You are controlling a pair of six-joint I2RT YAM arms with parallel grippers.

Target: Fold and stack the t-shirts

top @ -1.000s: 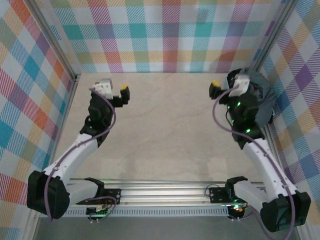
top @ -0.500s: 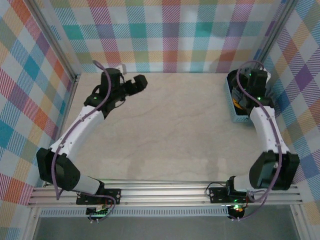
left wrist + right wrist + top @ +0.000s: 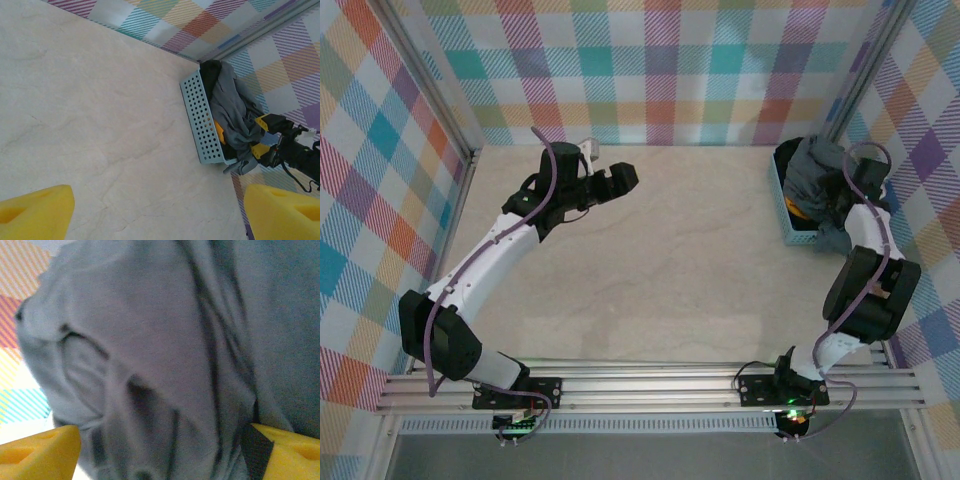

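Between plaid walls (image 3: 660,60), perhaps marbled tabletop (image 3: 660,270), t-shirts (image 3: 820,165)

Overhead and left-wrist views share the basket (image 3: 786,210); right-wrist looks close.

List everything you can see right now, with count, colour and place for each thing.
Grey t-shirt: one, dark slate grey, heaped on top in the basket, hanging over one end.
Black cloth: one piece, black, in the basket's far end beside the grey.
Orange-yellow cloth: one small patch showing, against the basket's wall under the grey.
Basket: one, light blue, perforated, far right corner of the table.
Table: one, pale beige, marbled.
Walls: multicoloured plaid, on three sides.
Rail: one, silver, near edge.
Left gripper: yellow pads, open, above bare table at far left-centre.
Right gripper: yellow pads, open, at the basket with grey cloth between its fingers.
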